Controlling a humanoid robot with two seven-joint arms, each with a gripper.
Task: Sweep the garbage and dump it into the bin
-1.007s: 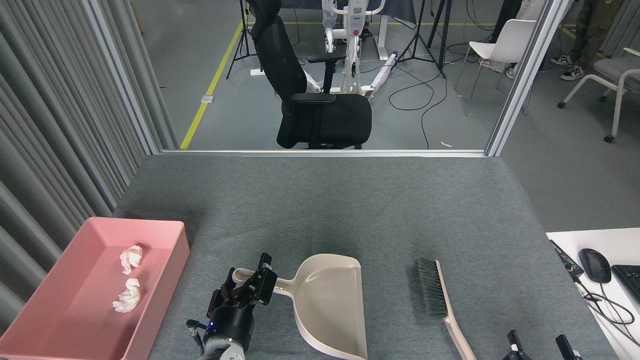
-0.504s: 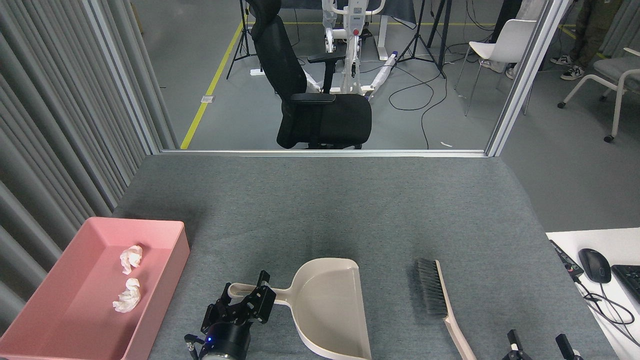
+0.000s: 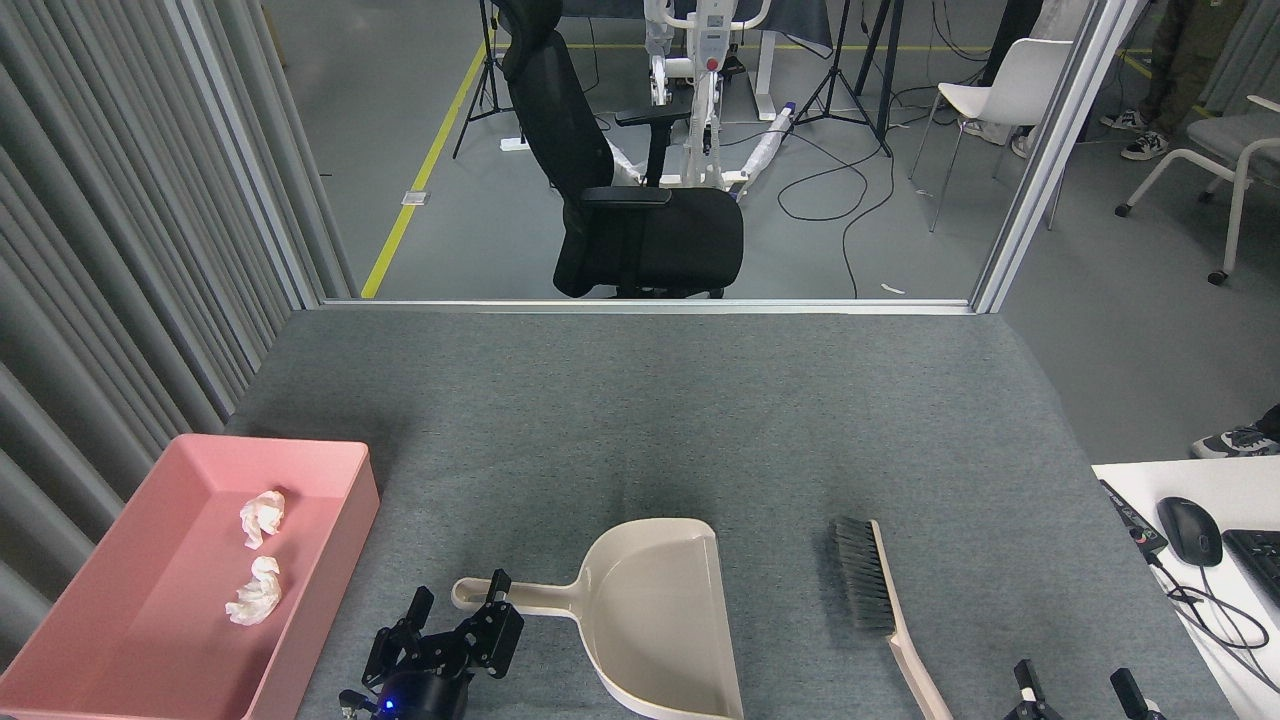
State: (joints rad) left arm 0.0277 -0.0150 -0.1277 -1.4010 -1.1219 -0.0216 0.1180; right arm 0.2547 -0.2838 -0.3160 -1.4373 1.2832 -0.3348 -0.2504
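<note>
Low in the frame, left of centre, the left gripper (image 3: 455, 625) has its dark fingers (image 3: 497, 625) spread apart with nothing between them; the beige dustpan (image 3: 655, 615) handle lies just beyond the fingertips, apparently free of them. At the bottom right edge only two dark tips of the right gripper (image 3: 1075, 693) poke into view, a gap between them and nothing held.

With both tools lying flat on the grey table (image 3: 640, 400), the dustpan at bottom centre and the brush (image 3: 880, 600) just to its right, the job looks all but done. What seems left is parking the arms. Doing that well means pulling the left gripper straight back and low-risk, clear of the dustpan handle so it isn't nudged, and keeping the right one off the brush's long handle.

At the lower left sits the bin (image 3: 60, 630), and the garbage (image 3: 258, 555), two white tissue wads, rests on its floor, one above the other. The dustpan's scoop is empty.
</note>
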